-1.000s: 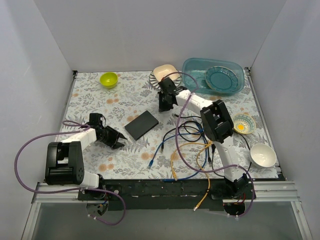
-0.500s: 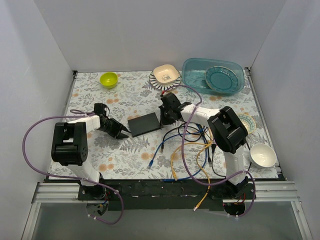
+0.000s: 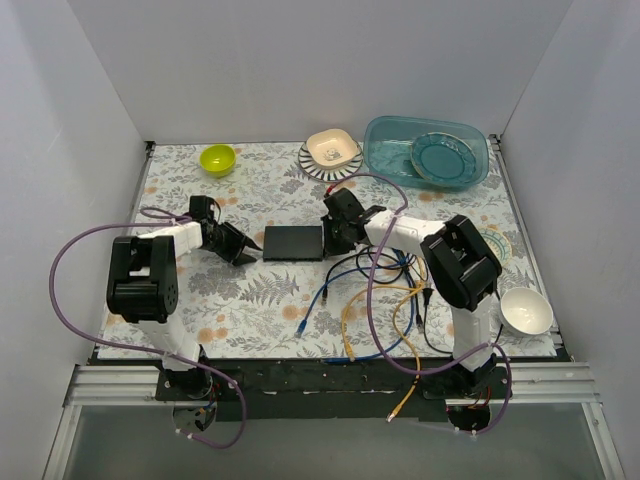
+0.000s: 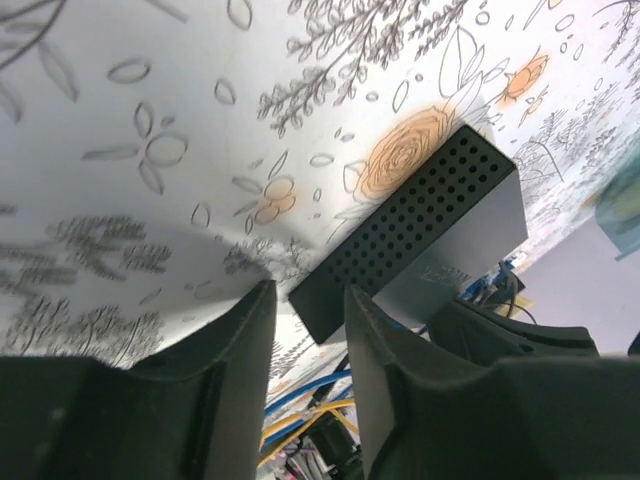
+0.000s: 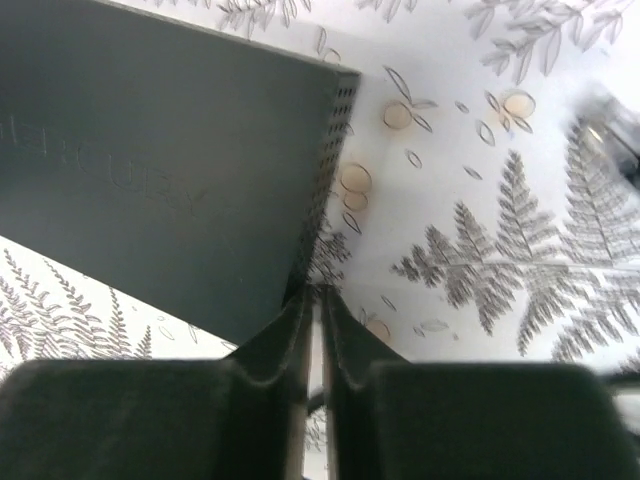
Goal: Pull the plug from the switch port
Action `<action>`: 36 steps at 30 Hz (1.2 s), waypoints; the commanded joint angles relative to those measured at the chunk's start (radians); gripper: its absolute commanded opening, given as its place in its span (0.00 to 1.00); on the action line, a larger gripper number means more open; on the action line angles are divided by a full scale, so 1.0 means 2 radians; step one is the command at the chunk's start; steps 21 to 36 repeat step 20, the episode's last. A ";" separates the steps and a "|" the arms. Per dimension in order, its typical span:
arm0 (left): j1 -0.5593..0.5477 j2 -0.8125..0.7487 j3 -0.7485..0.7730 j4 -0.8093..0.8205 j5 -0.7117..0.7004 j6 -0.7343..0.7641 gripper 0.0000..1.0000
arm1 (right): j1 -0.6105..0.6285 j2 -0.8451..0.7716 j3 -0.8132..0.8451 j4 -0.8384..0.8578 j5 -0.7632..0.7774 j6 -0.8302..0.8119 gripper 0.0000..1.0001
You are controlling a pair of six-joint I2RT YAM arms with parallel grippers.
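The switch is lying flat on the flowered table cover, mid-table, its long side running left to right, between my two grippers. My left gripper is sitting low at the switch's left end, fingers standing a narrow way apart and gripping nothing. The near corner of the box, with its perforated side wall, is showing just beyond the gap, not between the tips. My right gripper is sitting at the switch's right end, tips almost meeting, only a thin slit of light running between them. Nothing is pinched there. They are pointing at the box's corner by the perforated edge. A tangle of blue, yellow and black cables is lying just right of the switch and nearer to me. The plug is showing too small to pick out. A green bowl is sitting well apart, far left
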 commanded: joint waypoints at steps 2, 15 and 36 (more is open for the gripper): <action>-0.009 -0.091 0.006 -0.055 -0.095 -0.003 0.39 | 0.001 -0.063 0.010 -0.099 0.100 0.006 0.36; -0.019 -0.194 0.007 -0.096 -0.116 0.088 0.63 | 0.100 -0.276 -0.047 -0.074 0.264 -0.113 0.99; -0.023 -0.213 -0.024 -0.082 -0.115 0.098 0.63 | 0.139 -0.303 -0.061 -0.105 0.278 -0.130 0.98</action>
